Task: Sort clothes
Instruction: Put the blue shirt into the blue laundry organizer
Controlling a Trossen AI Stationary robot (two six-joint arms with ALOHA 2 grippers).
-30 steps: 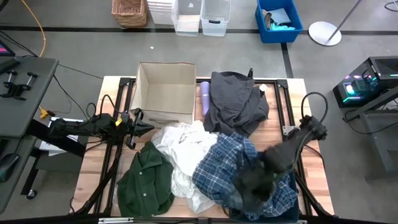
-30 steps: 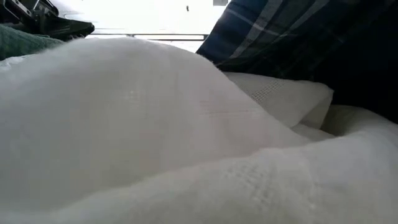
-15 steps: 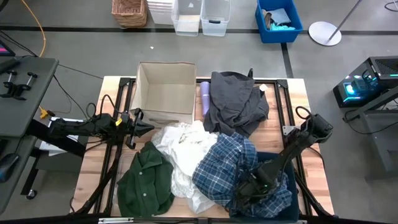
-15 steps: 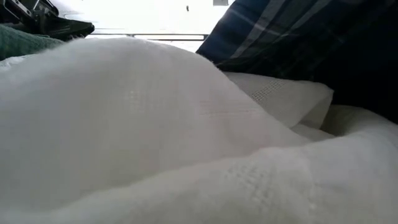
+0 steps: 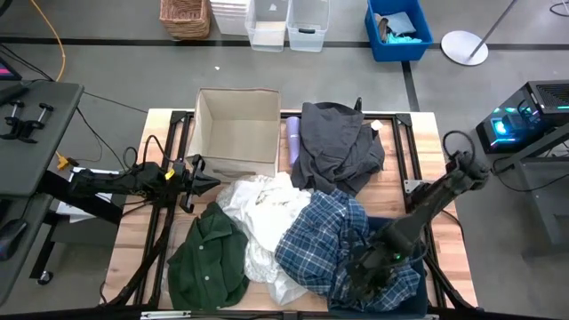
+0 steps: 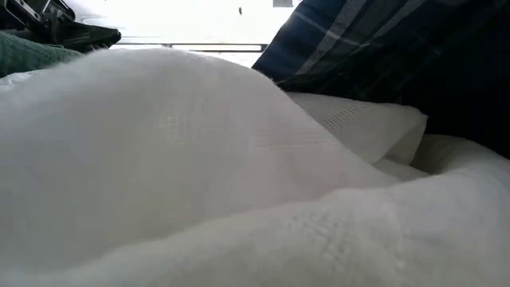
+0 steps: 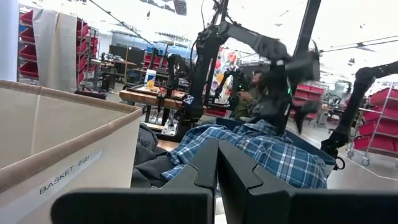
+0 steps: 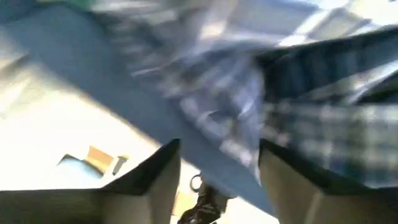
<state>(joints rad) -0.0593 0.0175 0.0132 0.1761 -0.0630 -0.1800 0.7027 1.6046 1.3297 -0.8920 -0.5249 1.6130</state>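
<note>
The clothes lie heaped on the table. A dark grey garment is at the far middle, white fabric in the middle, a dark green shirt at the near left and a blue-and-white plaid shirt at the near right. My right gripper is low over the plaid shirt's near right part. In its wrist view the gripper is open, with blurred plaid cloth past the fingers. My left gripper waits shut at the table's left, beside the box.
An open cardboard box labelled as a basket stands at the far left of the table, with a purple roll beside it. White fabric fills the low view. Bins and a wicker basket stand on the floor beyond the table.
My right gripper has gone a little toward the table's near edge and down onto the plaid heap. Its arm's elbow has swung toward the right edge. The clothes lie as before.
</note>
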